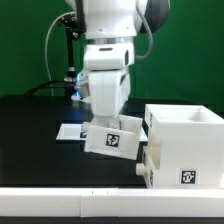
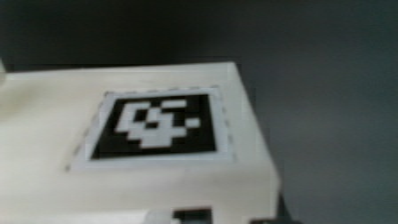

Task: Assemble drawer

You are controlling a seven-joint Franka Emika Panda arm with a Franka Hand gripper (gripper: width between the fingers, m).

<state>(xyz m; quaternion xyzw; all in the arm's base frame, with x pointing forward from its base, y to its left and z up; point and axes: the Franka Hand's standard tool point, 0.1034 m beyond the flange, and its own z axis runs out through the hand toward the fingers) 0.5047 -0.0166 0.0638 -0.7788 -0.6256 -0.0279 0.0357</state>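
Note:
A small white drawer tray [image 1: 113, 141] with a black-and-white tag hangs tilted above the black table, just to the exterior view's left of the large white box casing [image 1: 186, 143]. My gripper [image 1: 107, 124] comes down on the tray from above and is shut on its top edge. The fingertips are mostly hidden by the tray. In the wrist view the tray's tagged white face [image 2: 160, 126] fills the lower left of the frame, and only dark bits of my gripper [image 2: 228, 214] show at the edge. Another white part [image 1: 148, 166] sticks out of the casing low on its left side.
The marker board [image 1: 72, 131] lies flat on the table behind the tray. A white table edge [image 1: 60, 202] runs along the front. The arm's body [image 1: 108, 55] stands over the middle. A dark stand [image 1: 64, 50] rises at the back.

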